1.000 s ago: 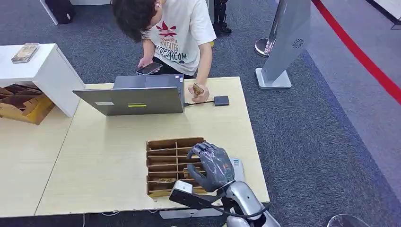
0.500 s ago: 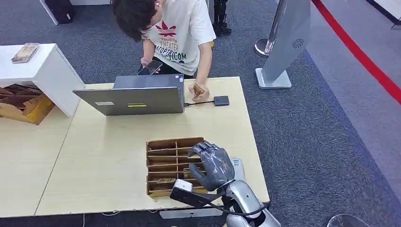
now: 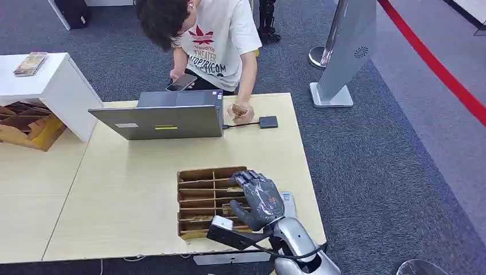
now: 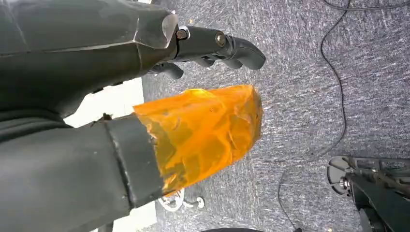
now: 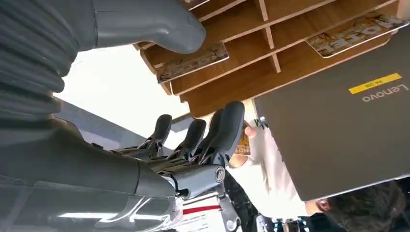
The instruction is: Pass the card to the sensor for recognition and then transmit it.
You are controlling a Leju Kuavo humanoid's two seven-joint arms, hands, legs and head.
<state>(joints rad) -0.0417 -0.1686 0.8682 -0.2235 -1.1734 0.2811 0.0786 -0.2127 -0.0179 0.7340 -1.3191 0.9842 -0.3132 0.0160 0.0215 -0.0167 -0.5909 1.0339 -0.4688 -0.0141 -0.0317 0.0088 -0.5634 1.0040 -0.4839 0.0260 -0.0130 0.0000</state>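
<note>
Cards: though our right hand covers part of the wooden slotted tray, we see a card leaning on edge in a slot just beside our thumb, and another card in a farther slot.
Right hand: fingers spread over the tray's right side, grasping nothing; whether they touch a card we cannot tell.
Hidden: the tray's right-hand slots lie under the hand.
Left hand: hangs over grey carpet, fingers loosely apart, nothing in them; its thumb wears an orange cover.
Edges: the tray sits near the table front edge.
Sensor: small dark box at the far edge, well apart from the tray, beside a person's hand and the laptop.
</note>
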